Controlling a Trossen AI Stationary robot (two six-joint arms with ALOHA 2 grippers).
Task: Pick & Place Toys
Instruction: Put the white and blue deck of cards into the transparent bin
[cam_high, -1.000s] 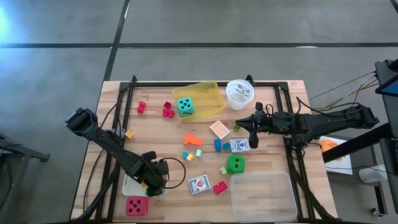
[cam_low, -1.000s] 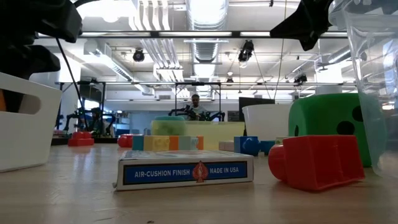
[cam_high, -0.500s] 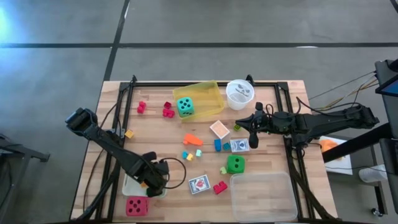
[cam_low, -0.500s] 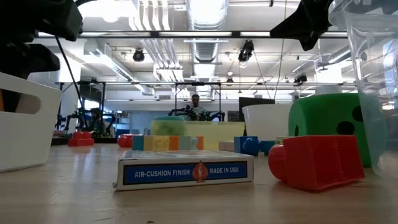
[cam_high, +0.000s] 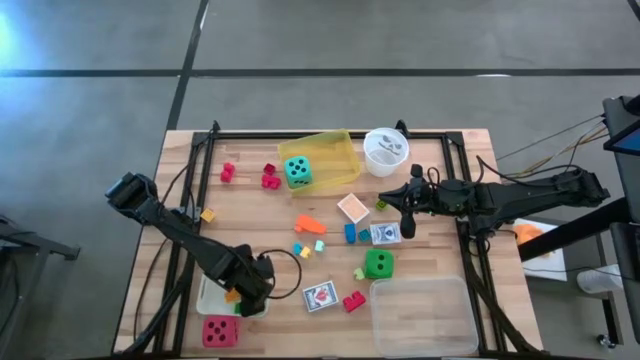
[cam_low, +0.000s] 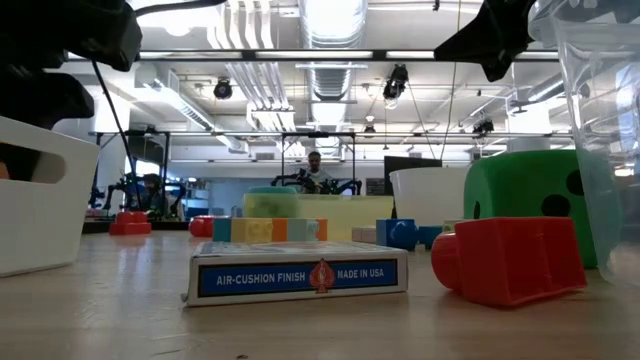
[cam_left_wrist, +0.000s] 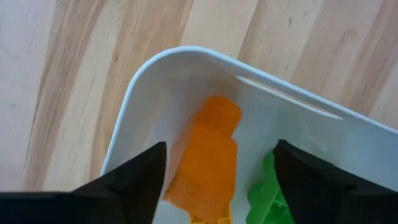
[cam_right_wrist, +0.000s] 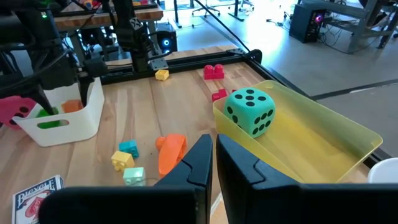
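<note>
My left gripper (cam_high: 240, 293) points straight down into the white tray (cam_high: 208, 297) at the near left and is open. An orange block (cam_left_wrist: 208, 155) lies on the tray floor between its fingers, with a green block (cam_left_wrist: 270, 193) beside it. My right gripper (cam_high: 405, 222) hangs shut and empty above the table's middle right, over a blue card deck (cam_high: 385, 234). Loose toys lie across the middle: an orange piece (cam_high: 309, 224), small blocks, a green die (cam_high: 378, 264), a second deck (cam_high: 320, 296) and a red block (cam_high: 353, 301).
A teal die (cam_high: 297, 171) sits in the yellow tray (cam_high: 335, 150) at the far middle, beside a round white cup (cam_high: 386, 150). A clear tray (cam_high: 420, 315) stands near right. A red die (cam_high: 220, 330) lies just near-side of the white tray. Red blocks (cam_high: 270, 178) lie far left.
My left gripper has opened and let go of the orange block, which has sunk lower into the white tray. The hand has stayed above the tray. My right arm has kept still.
</note>
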